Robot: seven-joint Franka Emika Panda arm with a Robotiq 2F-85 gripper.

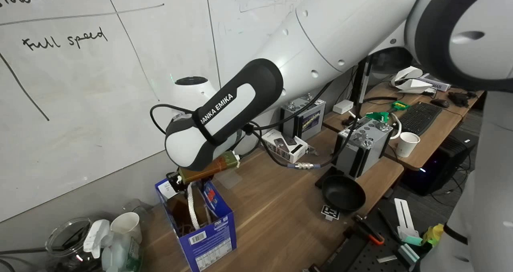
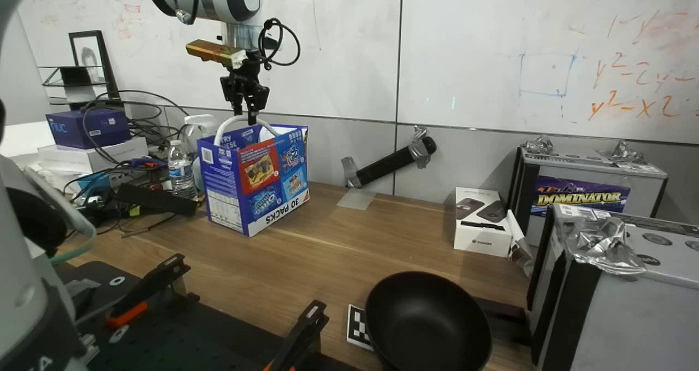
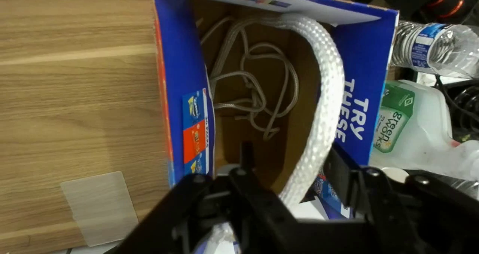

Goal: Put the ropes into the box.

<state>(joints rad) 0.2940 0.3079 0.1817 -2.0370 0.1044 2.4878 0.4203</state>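
Observation:
The blue snack box (image 2: 224,182) stands open at the top on the table; it also shows in an exterior view (image 1: 212,240) and the wrist view (image 3: 361,59). A thick white rope (image 3: 331,82) arches up out of it, above the rim in an exterior view (image 2: 232,121). A thinner white rope (image 3: 288,69) lies tangled inside on the bottom. My gripper (image 2: 245,115) points down over the box. In the wrist view its fingers (image 3: 290,160) stand apart, with the thick rope passing between them and a gap beside it. The rope's near part is hidden behind the jaws.
A water bottle (image 2: 181,169) and a spray bottle (image 3: 415,123) stand close to the box. A white cup (image 1: 127,226) and a glass jar (image 1: 68,240) are near the whiteboard wall. A black pan (image 2: 428,322) and grey cases (image 2: 617,300) stand further along the table.

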